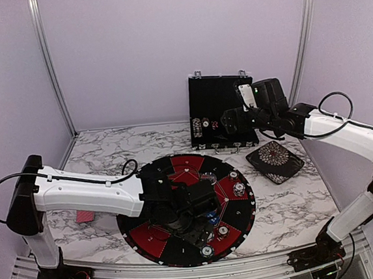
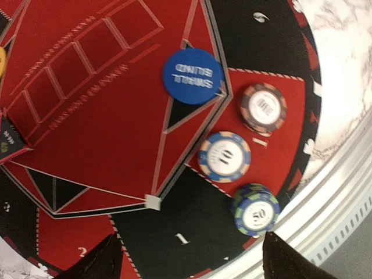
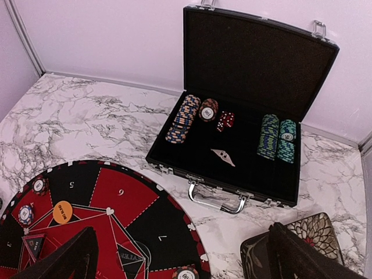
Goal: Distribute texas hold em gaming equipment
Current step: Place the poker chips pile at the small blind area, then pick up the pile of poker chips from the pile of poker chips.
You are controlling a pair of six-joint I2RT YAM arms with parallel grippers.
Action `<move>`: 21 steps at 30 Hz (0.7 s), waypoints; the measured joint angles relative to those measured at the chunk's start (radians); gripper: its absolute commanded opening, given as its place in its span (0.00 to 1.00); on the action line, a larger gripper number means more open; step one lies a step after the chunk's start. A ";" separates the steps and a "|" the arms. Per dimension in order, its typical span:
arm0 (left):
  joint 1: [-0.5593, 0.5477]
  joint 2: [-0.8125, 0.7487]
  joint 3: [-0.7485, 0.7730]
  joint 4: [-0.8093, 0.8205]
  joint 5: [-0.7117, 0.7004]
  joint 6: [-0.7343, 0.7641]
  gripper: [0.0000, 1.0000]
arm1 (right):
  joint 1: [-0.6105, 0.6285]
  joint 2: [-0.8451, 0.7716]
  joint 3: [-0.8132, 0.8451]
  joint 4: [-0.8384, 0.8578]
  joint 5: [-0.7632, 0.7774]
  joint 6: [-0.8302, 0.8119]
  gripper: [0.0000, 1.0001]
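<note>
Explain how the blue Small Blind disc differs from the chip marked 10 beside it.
The blue disc is plain with white lettering; the chip marked 10 has a striped rim and white centre. The disc looks wider. Both are round and lie flat on the mat.

- The far-left corner of the tabletop (image 1: pixel 109 153) is bare marble, so I have open passage there.
- The round mat (image 1: pixel 152 237) fills the middle out to the near edge. My left arm (image 1: pixel 86 190) lies across its left half and blocks the way over it.
- At the mat's near-right rim, three chips (image 2: pixel 224 156) crowd together with the blue disc (image 2: pixel 193 75) just beside them, leaving only narrow gaps.
- The open case (image 3: pixel 244 145) stands at the far edge, right of centre. Its upright lid makes a wall, and my right arm (image 1: pixel 343 132) reaches in over it.
- The patterned dish (image 1: pixel 275 161) sits to the right of the mat, just in front of the case's right end, with thin marble strips around it.
- A red card (image 1: pixel 85 215) lies flat near the left edge, partly under the left arm.
</note>
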 measured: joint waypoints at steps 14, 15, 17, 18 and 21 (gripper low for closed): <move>0.402 -0.215 -0.153 -0.008 -0.026 0.066 0.84 | 0.000 0.035 0.008 -0.017 -0.084 -0.001 0.98; 0.435 -0.229 -0.169 -0.010 -0.025 0.074 0.84 | -0.001 0.040 0.009 -0.017 -0.090 -0.002 0.98; 0.489 -0.248 -0.190 -0.014 -0.025 0.088 0.84 | -0.001 0.053 0.016 -0.016 -0.101 -0.003 0.98; 0.521 -0.257 -0.203 -0.015 -0.024 0.097 0.84 | -0.001 0.061 0.019 -0.015 -0.109 -0.005 0.98; 0.611 -0.285 -0.240 -0.015 -0.020 0.122 0.84 | -0.001 0.083 0.019 -0.012 -0.133 -0.006 0.98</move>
